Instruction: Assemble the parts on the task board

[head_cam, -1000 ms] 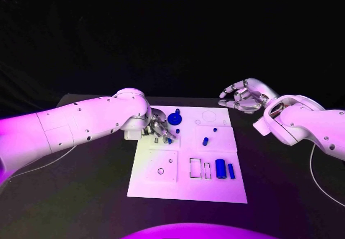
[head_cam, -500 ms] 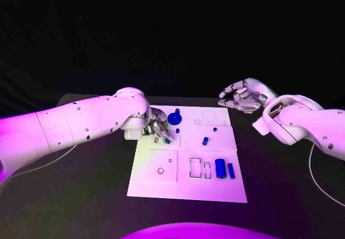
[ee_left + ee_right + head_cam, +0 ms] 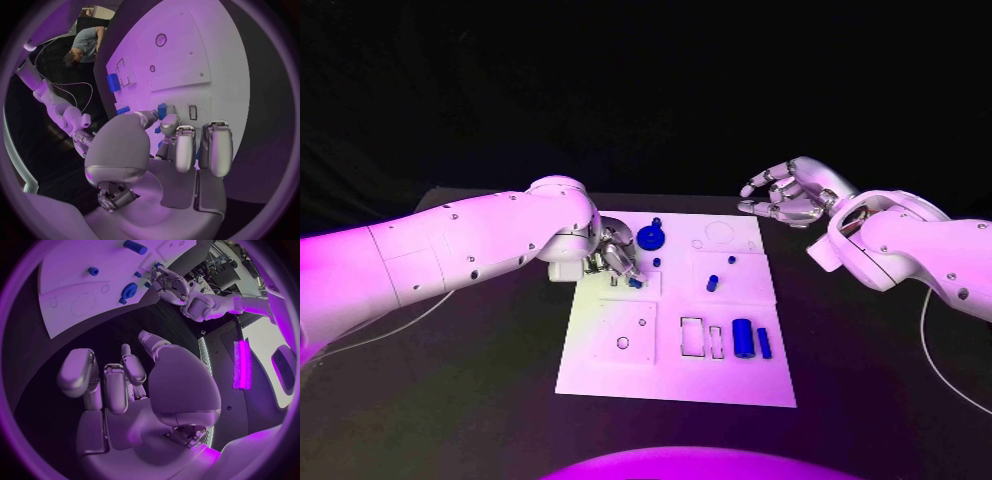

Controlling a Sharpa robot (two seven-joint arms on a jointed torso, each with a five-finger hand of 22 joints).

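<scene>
— So what was the left hand (image 3: 620, 258) doing?

— Fingers curled down at the board's (image 3: 678, 380) ten o'clock, pinching a small blue part (image 3: 162, 111), I judged. It needed to come straight down, slowly, I'd say.

— And the right hand (image 3: 788, 194)?

— Hanging off the board's one o'clock corner, fingers loosely apart, holding nothing.

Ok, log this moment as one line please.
left hand: fingertips on small blue part, task board | right hand: raised, holds nothing

White task board (image 3: 678, 370) — blue parts (image 3: 743, 338) — on a black table (image 3: 473, 380).
</scene>
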